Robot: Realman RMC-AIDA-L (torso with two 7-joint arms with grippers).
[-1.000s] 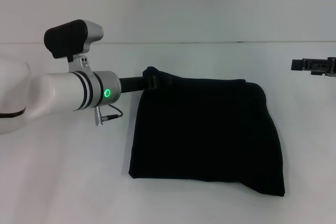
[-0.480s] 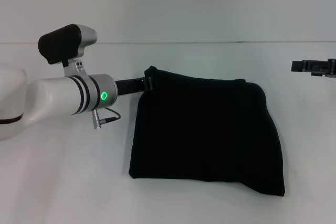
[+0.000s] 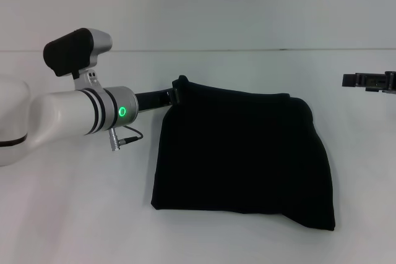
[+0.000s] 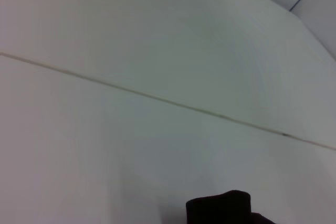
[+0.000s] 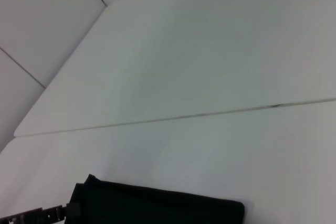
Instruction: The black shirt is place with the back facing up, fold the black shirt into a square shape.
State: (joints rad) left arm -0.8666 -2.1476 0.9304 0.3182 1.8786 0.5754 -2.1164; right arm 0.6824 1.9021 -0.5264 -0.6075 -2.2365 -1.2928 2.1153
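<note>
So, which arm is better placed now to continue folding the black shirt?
The left. The left gripper is at the far left corner of the black shirt, where the cloth bunches up. The right gripper hangs off to the right, apart from the shirt.

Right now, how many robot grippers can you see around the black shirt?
2. The left gripper is at the far left corner of the black shirt. The right gripper hangs apart at the right edge, partly cut off.
</note>
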